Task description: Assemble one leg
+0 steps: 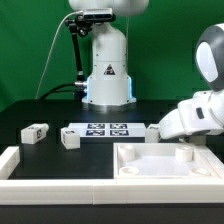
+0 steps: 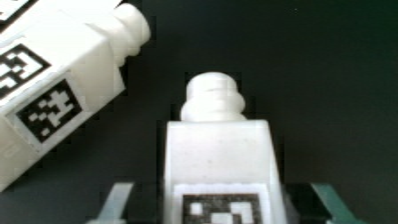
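In the wrist view a white leg [image 2: 221, 140] with a rounded peg end lies on the black table between my fingers, its marker tag [image 2: 222, 208] facing the camera. My gripper [image 2: 224, 192] is closing around this leg. One finger [image 2: 121, 200] stands on each side of this leg. A second leg [image 2: 63, 85] with tags lies close by at an angle. In the exterior view the arm's hand [image 1: 185, 118] is low over the table behind the large white square piece [image 1: 160, 168], and it hides the fingers. Two more legs [image 1: 35, 131] [image 1: 70, 137] lie at the exterior view's left.
The marker board [image 1: 100, 130] lies flat in the middle of the table. A raised white border [image 1: 20, 160] runs along the front and the exterior view's left. The robot base [image 1: 105, 65] stands at the back.
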Controlling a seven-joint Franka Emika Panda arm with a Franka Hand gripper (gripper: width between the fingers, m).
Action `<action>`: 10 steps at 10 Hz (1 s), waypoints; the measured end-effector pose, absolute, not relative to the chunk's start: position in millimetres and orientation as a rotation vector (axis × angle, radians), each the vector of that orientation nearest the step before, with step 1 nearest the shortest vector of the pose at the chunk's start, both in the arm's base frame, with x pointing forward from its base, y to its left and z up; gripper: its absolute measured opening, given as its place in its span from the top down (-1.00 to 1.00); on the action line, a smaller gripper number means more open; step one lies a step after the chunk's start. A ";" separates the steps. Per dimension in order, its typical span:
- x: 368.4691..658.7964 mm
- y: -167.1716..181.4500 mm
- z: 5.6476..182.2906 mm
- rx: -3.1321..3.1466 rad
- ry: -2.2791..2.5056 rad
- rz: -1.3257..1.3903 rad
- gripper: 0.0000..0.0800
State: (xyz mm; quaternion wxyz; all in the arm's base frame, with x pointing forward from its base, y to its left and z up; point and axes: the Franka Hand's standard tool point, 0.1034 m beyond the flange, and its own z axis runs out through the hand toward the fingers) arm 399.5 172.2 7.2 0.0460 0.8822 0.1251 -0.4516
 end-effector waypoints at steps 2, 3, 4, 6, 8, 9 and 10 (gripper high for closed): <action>399.5 172.2 7.2 2.693 0.382 -1.379 0.29; 399.5 172.2 7.2 2.693 0.382 -1.379 0.29; 400.1 170.4 10.2 2.691 0.395 -1.389 0.29; 406.9 163.5 36.2 2.688 0.398 -1.399 0.29; 414.2 158.5 62.5 2.680 0.402 -1.412 0.29; 420.2 157.6 71.9 2.703 0.398 -1.375 0.29; 421.3 157.4 76.1 2.705 0.398 -1.369 0.29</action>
